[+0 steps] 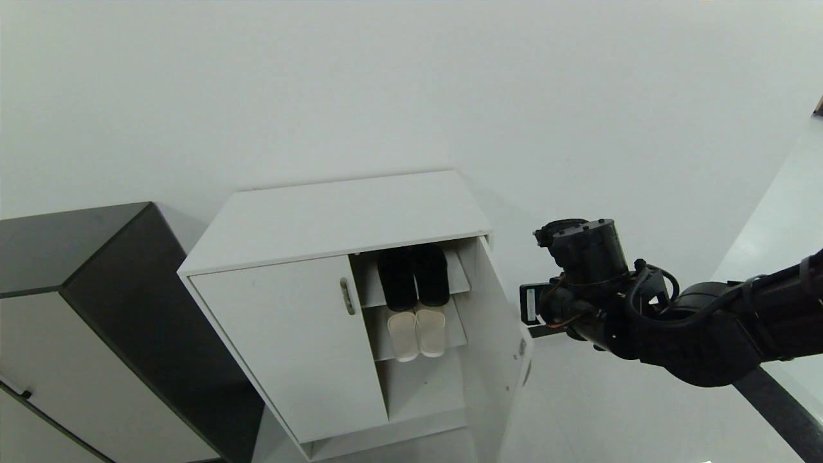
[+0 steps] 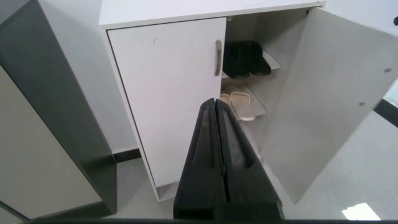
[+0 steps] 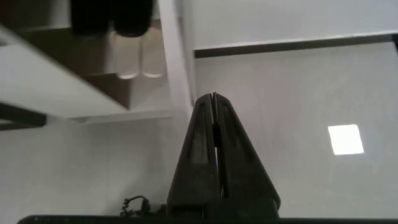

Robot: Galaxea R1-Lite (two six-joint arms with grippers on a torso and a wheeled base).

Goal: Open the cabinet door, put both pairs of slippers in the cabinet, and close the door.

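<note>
Black slippers point(image 1: 415, 276) and white slippers point(image 1: 416, 331) sit in the cabinet point(image 1: 334, 218). Its right door point(image 1: 501, 308) stands open. The right gripper point(image 3: 213, 99) (shut tight, empty) is beside it and likely must push it closed.

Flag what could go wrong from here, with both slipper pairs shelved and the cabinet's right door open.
1. The white slippers lie at the front of their sloping shelf. If they slide forward, the closing door could catch on them.
2. The right gripper is shut and close to the door's edge. A push from there might slip off, or swing the door shut too hard.
</note>
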